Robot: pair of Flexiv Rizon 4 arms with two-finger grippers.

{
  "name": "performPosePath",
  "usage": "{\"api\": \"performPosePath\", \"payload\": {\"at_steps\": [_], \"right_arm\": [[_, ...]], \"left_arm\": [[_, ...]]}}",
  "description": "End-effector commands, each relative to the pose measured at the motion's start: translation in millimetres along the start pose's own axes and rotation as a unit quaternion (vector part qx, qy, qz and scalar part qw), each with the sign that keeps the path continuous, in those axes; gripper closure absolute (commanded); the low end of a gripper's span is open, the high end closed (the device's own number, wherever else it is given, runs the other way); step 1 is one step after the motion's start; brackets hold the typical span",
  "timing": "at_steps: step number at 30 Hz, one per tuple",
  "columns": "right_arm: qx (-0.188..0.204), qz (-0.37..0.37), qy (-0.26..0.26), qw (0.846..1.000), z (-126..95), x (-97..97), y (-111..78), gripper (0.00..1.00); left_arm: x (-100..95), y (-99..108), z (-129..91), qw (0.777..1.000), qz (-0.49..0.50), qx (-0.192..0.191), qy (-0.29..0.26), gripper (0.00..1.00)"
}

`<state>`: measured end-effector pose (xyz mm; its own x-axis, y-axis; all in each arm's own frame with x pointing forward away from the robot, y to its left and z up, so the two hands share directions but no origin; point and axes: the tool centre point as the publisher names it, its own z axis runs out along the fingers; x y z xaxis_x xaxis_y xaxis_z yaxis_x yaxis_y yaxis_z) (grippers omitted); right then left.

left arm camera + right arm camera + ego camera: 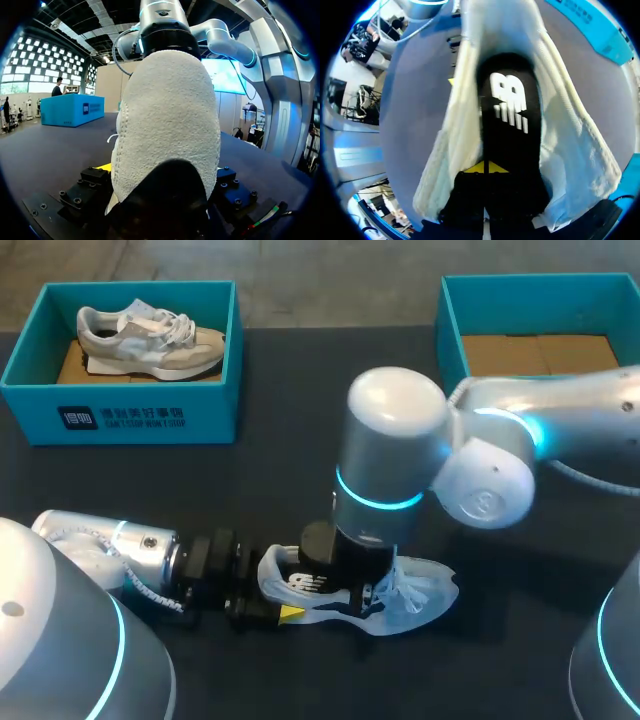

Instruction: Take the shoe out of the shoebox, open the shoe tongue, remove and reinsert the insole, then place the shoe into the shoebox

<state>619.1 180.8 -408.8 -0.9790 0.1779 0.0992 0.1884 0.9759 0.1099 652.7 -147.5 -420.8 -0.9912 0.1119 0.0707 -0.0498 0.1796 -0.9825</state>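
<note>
white shoe [415, 602], left hand [288, 612] gripping heel, right hand [484, 169] seemingly on insole [512, 120]

Shoebox [210, 412] front: white print. Insole [510, 127] — white logo.

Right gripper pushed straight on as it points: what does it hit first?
The black insole inside the white shoe, directly ahead of the right gripper; it looks already in contact, though depth is unclear.

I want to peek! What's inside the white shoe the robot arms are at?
Inside the white fabric shoe lies a flat black insole with a white logo. The right gripper covers its near end, and the shoe's white fabric hides its far end.
</note>
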Motion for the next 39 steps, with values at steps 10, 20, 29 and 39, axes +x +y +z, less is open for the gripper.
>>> {"api": "performPosePath", "payload": {"at_steps": [10,20,29,39], "right_arm": [[-0.115,-0.008,-0.035,0.993,-20.0,-0.5,-12.9,1.0],[-0.198,-0.029,-0.041,0.979,-28.7,-5.1,-8.2,1.0],[-0.244,-0.039,-0.044,0.968,-30.7,-2.3,-4.0,1.0],[-0.162,-0.057,-0.079,0.982,-43.1,0.4,22.4,1.0]], "left_arm": [[-1.3,0.4,-0.3,1.0,-0.001,-0.001,-0.002,1.0],[-1.3,0.4,-0.3,1.0,-0.001,-0.001,-0.002,1.0],[-1.3,0.4,-0.3,1.0,-0.001,-0.001,-0.002,1.0],[-1.3,0.4,-0.3,1.0,-0.001,-0.001,-0.002,1.0]]}}
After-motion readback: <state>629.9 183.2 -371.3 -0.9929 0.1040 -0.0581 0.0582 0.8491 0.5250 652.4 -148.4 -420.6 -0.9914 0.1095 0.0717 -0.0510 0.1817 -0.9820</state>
